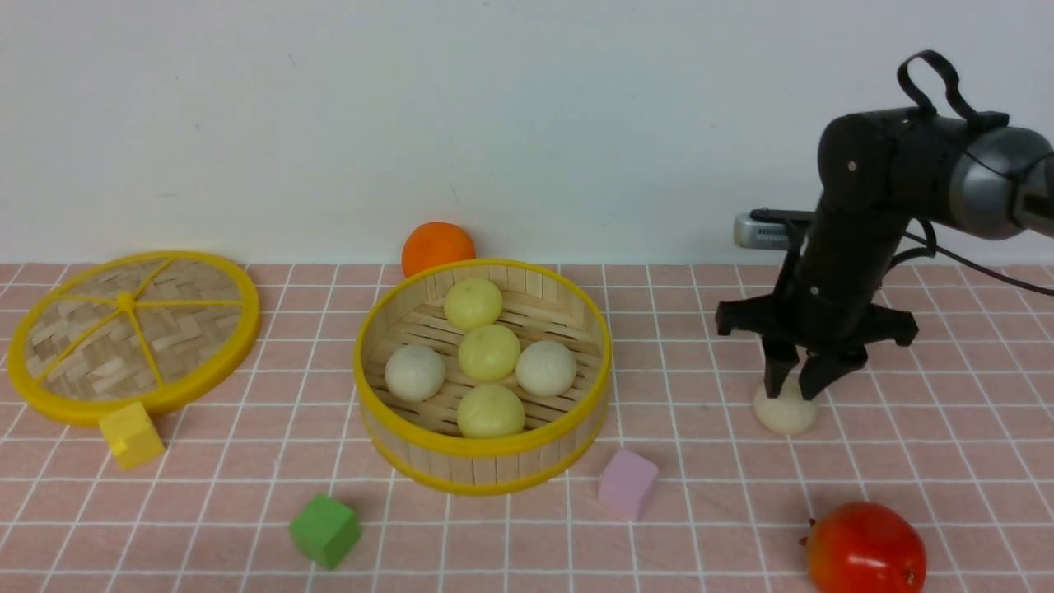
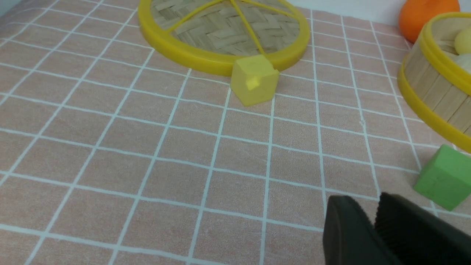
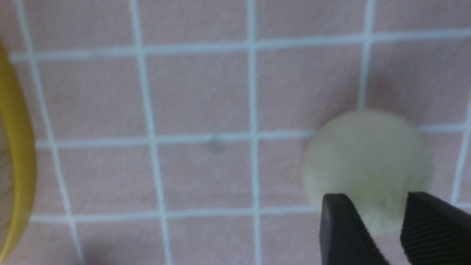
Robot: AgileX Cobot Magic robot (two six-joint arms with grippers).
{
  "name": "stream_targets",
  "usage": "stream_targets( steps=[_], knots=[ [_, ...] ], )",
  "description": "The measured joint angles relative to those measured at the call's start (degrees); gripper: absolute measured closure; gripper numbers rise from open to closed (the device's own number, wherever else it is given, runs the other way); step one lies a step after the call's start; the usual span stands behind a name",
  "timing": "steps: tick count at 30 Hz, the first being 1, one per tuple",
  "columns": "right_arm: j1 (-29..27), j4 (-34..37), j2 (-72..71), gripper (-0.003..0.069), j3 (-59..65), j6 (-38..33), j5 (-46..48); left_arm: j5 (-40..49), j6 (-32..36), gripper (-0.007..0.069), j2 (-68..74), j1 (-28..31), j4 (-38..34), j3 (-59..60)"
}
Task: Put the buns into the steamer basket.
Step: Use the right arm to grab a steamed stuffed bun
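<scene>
Five buns [image 1: 489, 352] in steamer basket [image 1: 482, 458], 3 yellow, 2 off-white. Sixth bun [image 1: 786, 412] off-white, on desk [image 1: 708, 494] well right of basket. Right gripper [image 1: 797, 385] straddles its top, fingers [image 3: 342, 228] parted, clamped on it. Left gripper [image 2: 371, 235] low over desk nr green cube [image 2: 443, 178], fingers nearly together, nothing between.

The lid [image 1: 132, 333] lies on the pink cloth [image 1: 700, 511]. Relative to it: yellow cube [image 1: 131, 434] touching its near rim, green cube [image 1: 325, 529] nearer right, pink cube [image 1: 627, 483] beyond, orange [image 1: 437, 245] far right by the wall, tomato [image 1: 865, 549] farthest right.
</scene>
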Motion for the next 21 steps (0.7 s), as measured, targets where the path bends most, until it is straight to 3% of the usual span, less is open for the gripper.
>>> stream_targets(
  steps=[12, 21],
  knots=[
    [-1.76, 0.42, 0.01, 0.0384, 0.13, 0.10, -2.50, 0.00, 0.00, 0.0454, 0.00, 0.00, 0.00, 0.00],
    [-1.76, 3.15, 1.14, 0.0442, 0.13, 0.10, -2.50, 0.00, 0.00, 0.0454, 0.00, 0.00, 0.00, 0.00]
  ],
)
